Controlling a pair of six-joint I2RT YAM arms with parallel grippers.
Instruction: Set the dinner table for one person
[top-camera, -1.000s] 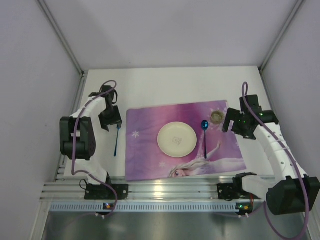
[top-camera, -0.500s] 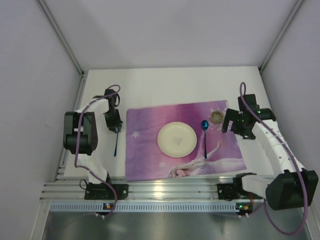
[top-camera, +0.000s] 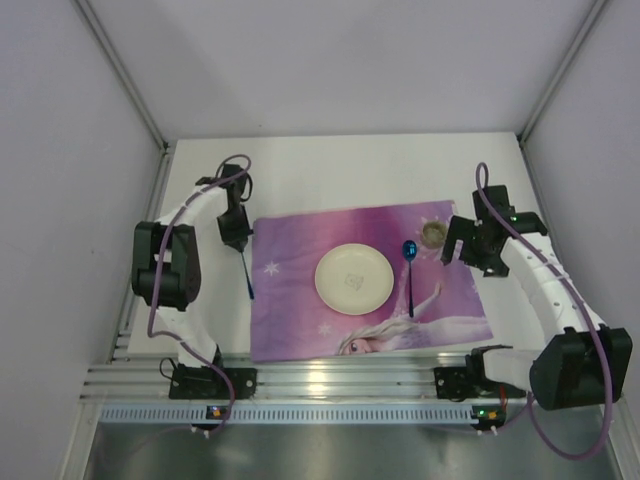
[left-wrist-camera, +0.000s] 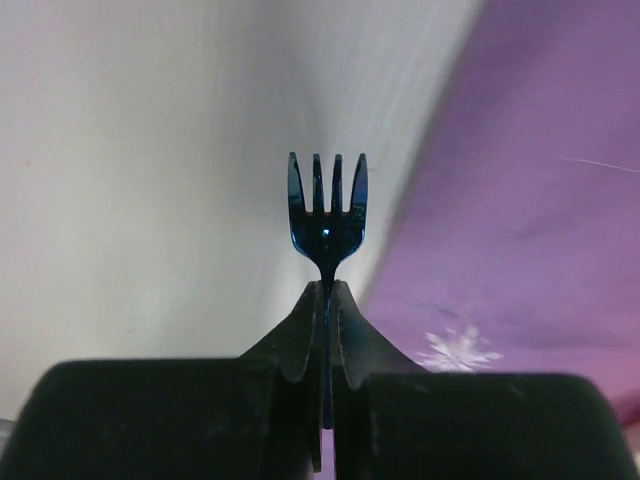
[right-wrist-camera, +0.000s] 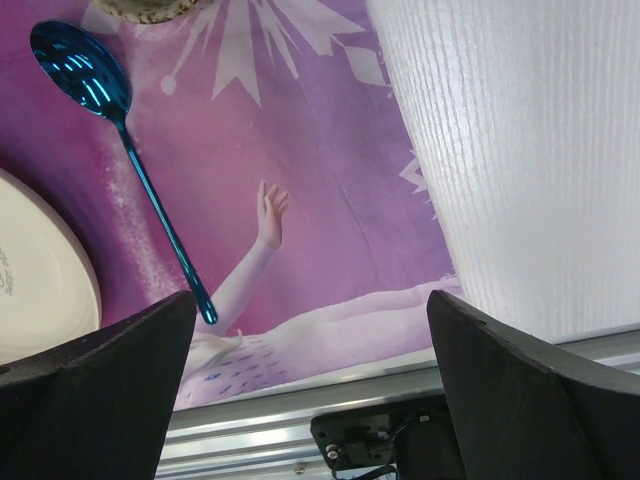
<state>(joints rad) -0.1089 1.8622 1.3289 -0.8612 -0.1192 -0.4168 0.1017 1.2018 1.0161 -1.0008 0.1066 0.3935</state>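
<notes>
On the white dinner table (top-camera: 330, 170) lies a purple princess placemat (top-camera: 370, 285). It carries a cream plate (top-camera: 353, 279), a blue spoon (top-camera: 409, 268) to the plate's right and a small cup (top-camera: 433, 234). My left gripper (top-camera: 236, 236) is shut on a blue fork (top-camera: 246, 275) at the placemat's left edge. In the left wrist view the fork's tines (left-wrist-camera: 328, 200) stick out past the closed fingertips (left-wrist-camera: 328, 292). My right gripper (top-camera: 466, 250) stands open above the placemat's right side, nothing between its fingers (right-wrist-camera: 90, 400). The spoon (right-wrist-camera: 85, 75) lies to its left.
An aluminium rail (top-camera: 340, 380) with both arm bases runs along the near edge. Grey walls close in the back and both sides. In the right wrist view, bare white table (right-wrist-camera: 520, 150) lies right of the placemat (right-wrist-camera: 320, 150), and the plate's rim (right-wrist-camera: 40, 270) shows at left.
The left gripper closed on the fork and carried it right, up to the placemat's left edge. The right arm sank slightly and its jaws stayed open.
</notes>
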